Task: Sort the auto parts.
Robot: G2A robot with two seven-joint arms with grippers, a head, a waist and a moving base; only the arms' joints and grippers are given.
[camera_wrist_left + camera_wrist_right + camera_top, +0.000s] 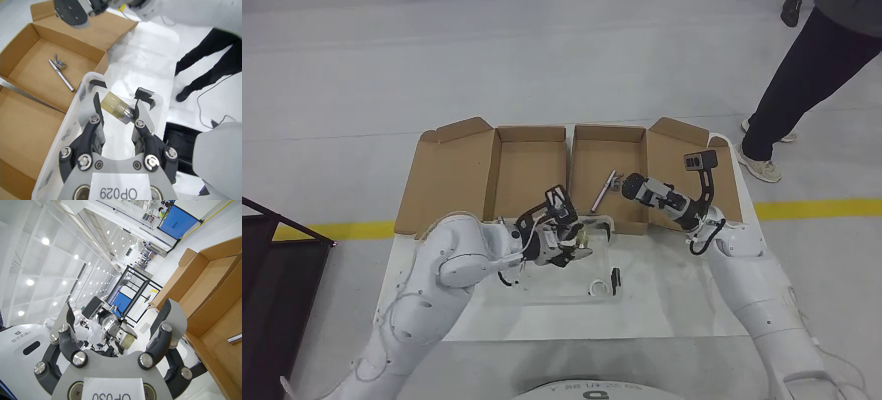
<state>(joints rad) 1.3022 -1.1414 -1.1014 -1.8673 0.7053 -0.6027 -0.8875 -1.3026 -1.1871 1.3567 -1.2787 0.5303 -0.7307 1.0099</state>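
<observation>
Left wrist view: rod (60,75), bracket (60,64) in cardboard box (28,73); cylinder (117,110) between fingers (98,106)

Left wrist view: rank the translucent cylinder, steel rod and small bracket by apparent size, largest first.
1. translucent cylinder, though it is nearest the camera, so its lead over the rod is unsure
2. steel rod
3. small bracket

White rectangular table (677,295) carries everything. Two open cardboard boxes side by side along far edge, flaps spread outward. Left cardboard box (527,175) and right cardboard box (607,150) have narrow gap between their middle walls. Clear plastic tray (60,132), rounded corners, low walls, sits on table's middle, just beside boxes' near walls, its far corner close against right box. Bare white tabletop shows to tray's right and along near edge.
</observation>
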